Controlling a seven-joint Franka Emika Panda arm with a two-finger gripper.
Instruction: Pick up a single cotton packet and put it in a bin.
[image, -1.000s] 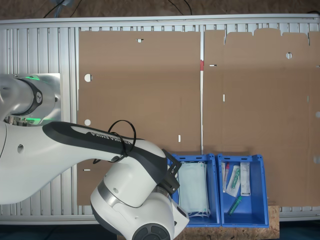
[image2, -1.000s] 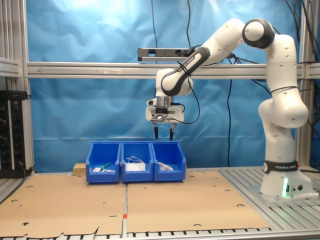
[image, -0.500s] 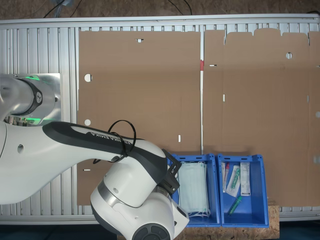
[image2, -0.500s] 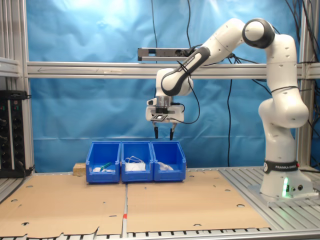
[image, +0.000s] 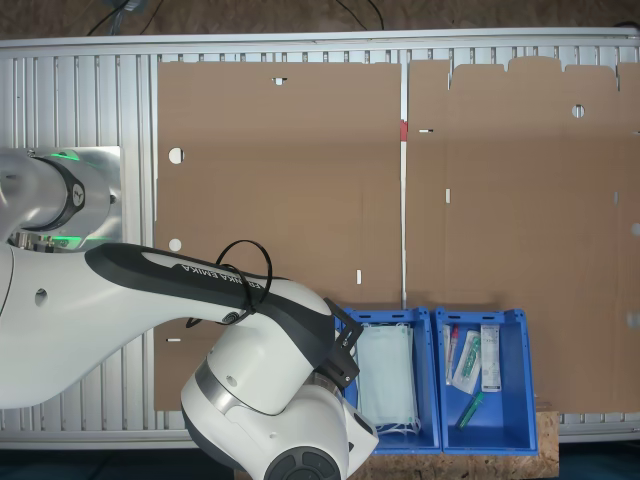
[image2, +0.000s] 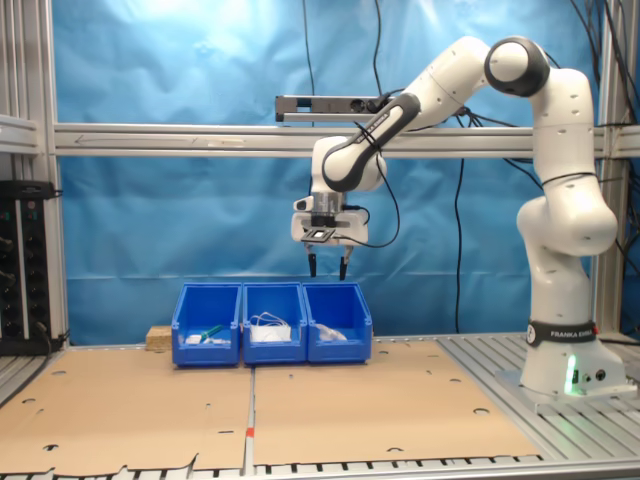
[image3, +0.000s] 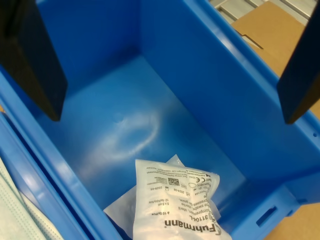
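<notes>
In the second exterior view the claw (image2: 328, 266) hangs in the air, well above the row of three blue bins, over the bin (image2: 338, 322) at the second exterior view's right end. Its two dark fingers (image2: 312, 264) point down and stand apart, so the claw is open, and nothing is between them. In the wrist view the fingers (image3: 32, 57) frame the inside of the bin (image3: 200, 95), far from each other and touching nothing. A cotton packet (image3: 175, 202) lies flat on the bin floor, near one end wall, on top of another white packet. The bins stand on the cardboard-covered surface (image2: 350, 400)
</notes>
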